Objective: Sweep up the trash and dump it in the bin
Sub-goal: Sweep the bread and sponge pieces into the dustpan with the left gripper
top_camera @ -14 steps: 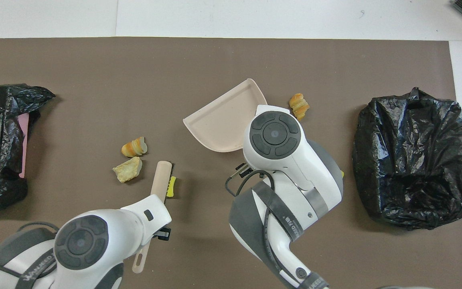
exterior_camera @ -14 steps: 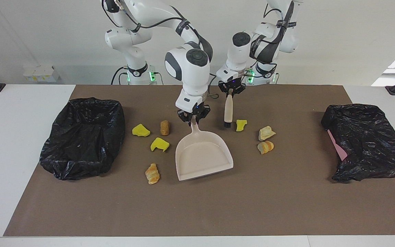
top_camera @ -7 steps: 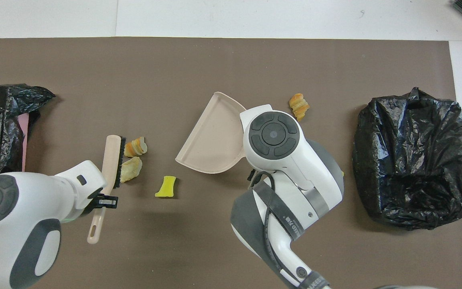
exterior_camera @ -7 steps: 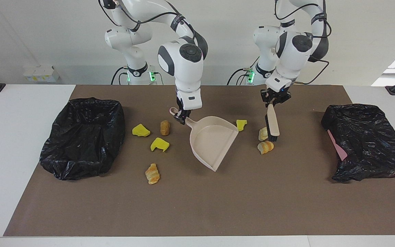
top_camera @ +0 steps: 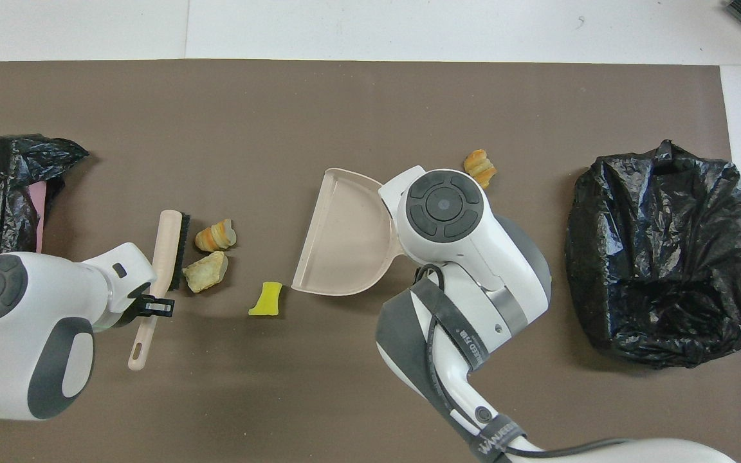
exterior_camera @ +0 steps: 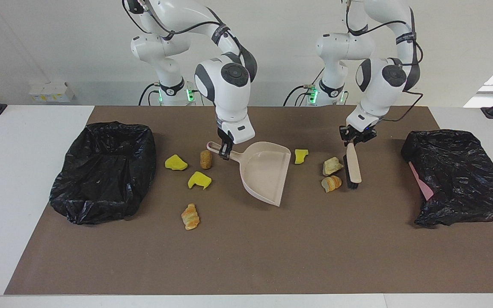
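Observation:
My right gripper point(exterior_camera: 226, 150) is shut on the handle of the beige dustpan point(exterior_camera: 265, 171), whose mouth faces the left arm's end. My left gripper point(exterior_camera: 355, 140) is shut on the brush point(exterior_camera: 352, 164), bristles down beside a tan scrap point(exterior_camera: 332, 166) and a croissant piece point(exterior_camera: 331, 183). A small yellow chunk point(exterior_camera: 301, 155) lies at the dustpan's mouth. Two yellow chunks point(exterior_camera: 175, 163) point(exterior_camera: 199, 180), a brown cylinder point(exterior_camera: 205, 159) and a croissant point(exterior_camera: 190, 216) lie between the dustpan and the black-lined bin point(exterior_camera: 105, 171). From overhead I see the dustpan point(top_camera: 345, 238), brush point(top_camera: 168, 247) and bin point(top_camera: 663, 251).
A second black bag point(exterior_camera: 460, 177) with a pink edge showing lies at the left arm's end of the brown mat point(exterior_camera: 246, 256). White table borders the mat at both ends.
The left gripper carried the brush from beside the small yellow chunk to past the two bread scraps, toward the left arm's end. The right gripper swung the dustpan's mouth round toward them.

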